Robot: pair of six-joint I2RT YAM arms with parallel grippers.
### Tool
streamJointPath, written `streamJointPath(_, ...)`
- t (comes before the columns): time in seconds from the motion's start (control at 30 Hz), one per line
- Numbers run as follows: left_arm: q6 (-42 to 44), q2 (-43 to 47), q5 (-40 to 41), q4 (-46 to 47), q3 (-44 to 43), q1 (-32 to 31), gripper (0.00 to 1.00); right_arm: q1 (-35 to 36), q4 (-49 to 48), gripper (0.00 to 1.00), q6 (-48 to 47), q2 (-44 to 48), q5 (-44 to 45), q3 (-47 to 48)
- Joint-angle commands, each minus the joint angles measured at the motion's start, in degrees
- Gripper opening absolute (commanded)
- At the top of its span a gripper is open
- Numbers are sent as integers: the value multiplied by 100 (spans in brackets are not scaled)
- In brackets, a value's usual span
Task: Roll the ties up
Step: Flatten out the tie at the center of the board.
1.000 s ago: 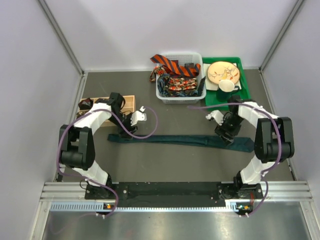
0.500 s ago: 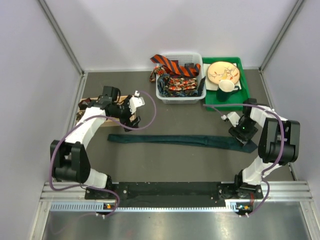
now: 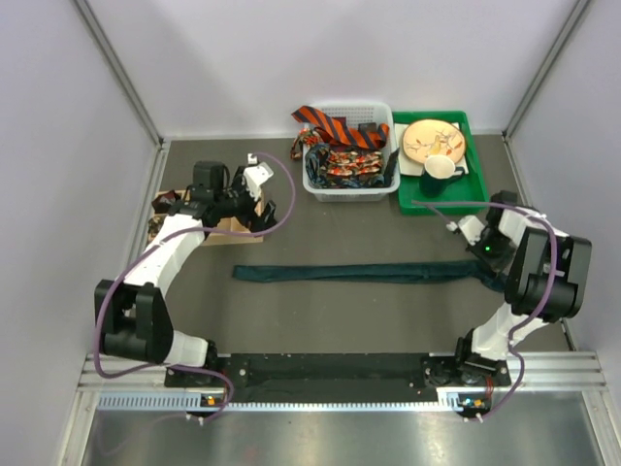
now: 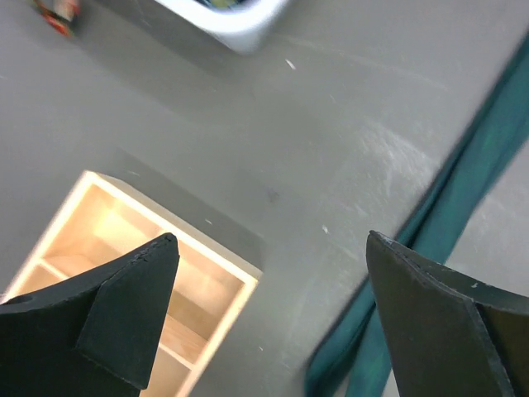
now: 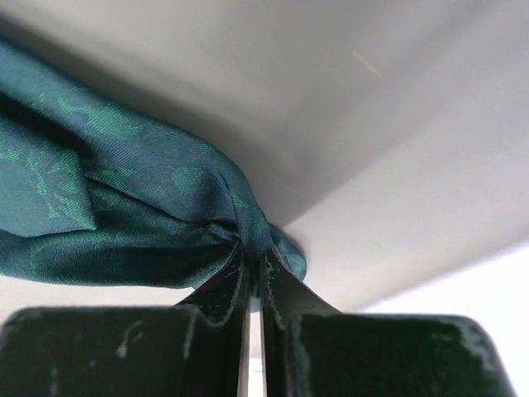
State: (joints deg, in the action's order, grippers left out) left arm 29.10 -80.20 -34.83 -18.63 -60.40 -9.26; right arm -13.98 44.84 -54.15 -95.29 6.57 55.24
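Note:
A patterned dark teal tie (image 3: 359, 273) lies stretched left to right across the grey table. My right gripper (image 3: 493, 264) is at its right end, shut on a bunched fold of the teal tie (image 5: 124, 190), with the fabric pinched between the right gripper's (image 5: 252, 266) two black fingers. My left gripper (image 3: 254, 180) hovers open over the corner of a wooden box (image 3: 231, 216), away from the tie. In the left wrist view the left gripper (image 4: 273, 306) holds nothing, and the tie (image 4: 463, 182) runs past its right finger. More ties, one orange-and-black striped (image 3: 330, 124), fill a white basket (image 3: 349, 192).
A green tray (image 3: 408, 199) at the back right carries a tan plate (image 3: 434, 139) and a dark green cup (image 3: 441, 175). The wooden box (image 4: 207, 285) has open compartments. The basket's corner (image 4: 240, 21) shows in the left wrist view. Grey walls close in both sides.
My right gripper has shut on the teal tie's right end and drawn the tie rightward. My left gripper has opened wide and moved back and up by the wooden box.

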Motion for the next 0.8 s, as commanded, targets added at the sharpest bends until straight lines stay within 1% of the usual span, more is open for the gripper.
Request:
streamJointPath(0.0, 822, -13, -173, -676, -156, -146, 99, -799, -256, 0, -1052, -157, 424, 609)
streamJointPath(0.07, 1061, -4, -60, -991, -103, -234, 99, -1035, -186, 0, -1464, -244, 512, 934)
streamJointPath(0.13, 1491, -100, 2, -1299, -156, -296, 99, -1177, -299, 0, -1903, -297, 573, 1076)
streamJointPath(0.17, 1658, -162, -15, -1753, -208, -305, 99, -1238, -387, 0, -2037, -306, 669, 1146)
streamJointPath(0.23, 1914, -390, 81, -2020, -322, -349, 99, -1440, -511, 0, -2318, -411, 732, 1243)
streamJointPath(0.3, 2142, -539, 99, -2380, -376, -357, 99, -1616, -529, 0, -2372, -578, 802, 1488)
streamJointPath(0.4, 2336, -497, 195, -2383, -227, -358, 99, -1766, -678, 0, -2547, -675, 899, 1656)
streamJointPath(0.6, 2153, -373, 275, -2162, -7, -366, 99, -1933, -1204, 0, -2750, -798, 1197, 1525)
streamJointPath(0.63, 2144, -364, 266, -2162, 2, -366, 99, -1933, -1214, 3, -2689, -816, 1189, 1524)
streamJointPath(0.67, 2143, -347, 257, -2188, -7, -366, 99, -1933, -1214, 9, -2645, -816, 1232, 1577)
streamJointPath(0.7, 2196, -329, 231, -2223, -15, -366, 99, -1933, -1197, 18, -2584, -799, 1233, 1612)
streamJointPath(0.73, 2292, -312, 179, -2311, -33, -375, 99, -1925, -953, 41, -2392, -773, 1172, 1769)
streamJointPath(0.77, 2415, -286, 48, -2538, -42, -401, 99, -1925, -794, 50, -2285, -633, 997, 1858)
